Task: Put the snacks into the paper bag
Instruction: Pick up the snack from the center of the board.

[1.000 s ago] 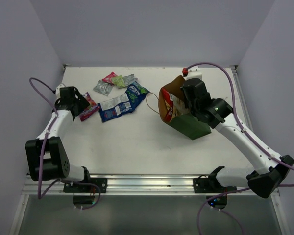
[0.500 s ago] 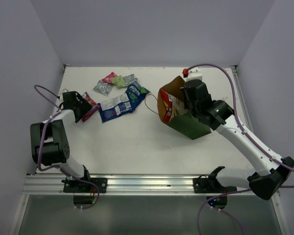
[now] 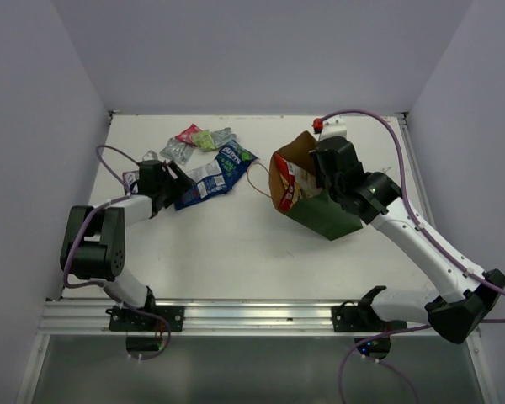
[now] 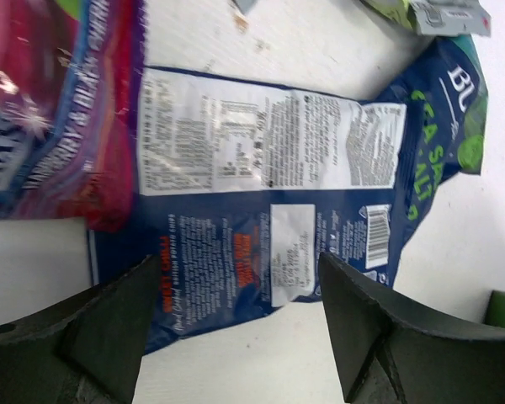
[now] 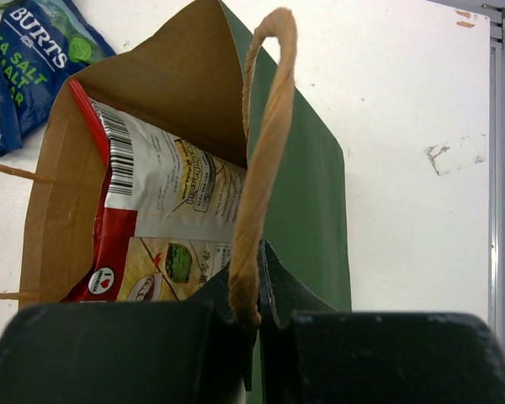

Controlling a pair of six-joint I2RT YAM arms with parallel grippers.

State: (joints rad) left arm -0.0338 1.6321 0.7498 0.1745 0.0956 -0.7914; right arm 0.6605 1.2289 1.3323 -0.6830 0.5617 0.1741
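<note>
The dark green paper bag (image 3: 324,217) lies tilted with its brown mouth toward the left. A white-red-yellow chip bag (image 3: 288,187) (image 5: 164,210) sits inside it. My right gripper (image 3: 330,168) (image 5: 261,282) is shut on the bag's tan loop handle (image 5: 261,151). My left gripper (image 3: 170,182) (image 4: 236,332) is open just above the near edge of a blue-white packet (image 3: 204,180) (image 4: 261,210), not touching it. A purple-pink packet (image 4: 50,126) lies beside it. A blue-green packet (image 3: 235,156) (image 4: 454,101) overlaps its far end.
Small pink (image 3: 187,133), green (image 3: 204,140) and silver (image 3: 177,151) packets lie behind the blue ones. The bag's other loop handle (image 3: 259,178) rests on the table. The red-topped white camera mount is part of my right gripper. Walls close both sides.
My left gripper has swung right from the left wall, over the purple-pink packet, to the blue-white packet. The right arm and paper bag have barely moved.
</note>
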